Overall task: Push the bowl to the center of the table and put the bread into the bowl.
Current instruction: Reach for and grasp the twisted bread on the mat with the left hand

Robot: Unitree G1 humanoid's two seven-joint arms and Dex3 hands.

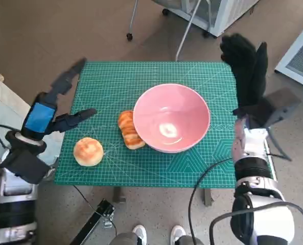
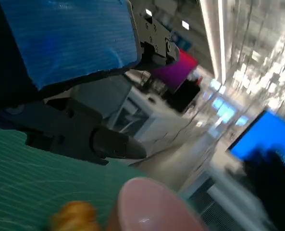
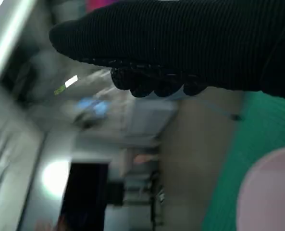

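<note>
A pink bowl (image 1: 171, 118) stands near the middle of the green mat (image 1: 110, 81), empty inside. A long glazed bread (image 1: 129, 130) lies against the bowl's left side. A round bun (image 1: 88, 151) sits near the mat's front left corner. My left hand (image 1: 56, 109) hovers over the mat's left edge, fingers spread, holding nothing. My right hand (image 1: 246, 64) is raised at the mat's right edge, beyond the bowl, fingers stretched out and empty. The left wrist view shows the bowl's rim (image 2: 152, 204) and a bit of bread (image 2: 75, 215); the right wrist view shows the glove (image 3: 190, 43) and the bowl's edge (image 3: 272, 192).
The mat covers the small table. Metal chair legs (image 1: 184, 41) and a white cabinet (image 1: 220, 13) stand on the floor behind the table. A white bag (image 1: 3, 109) lies at the left. Cables hang off the front edge, and shoes (image 1: 159, 233) show below.
</note>
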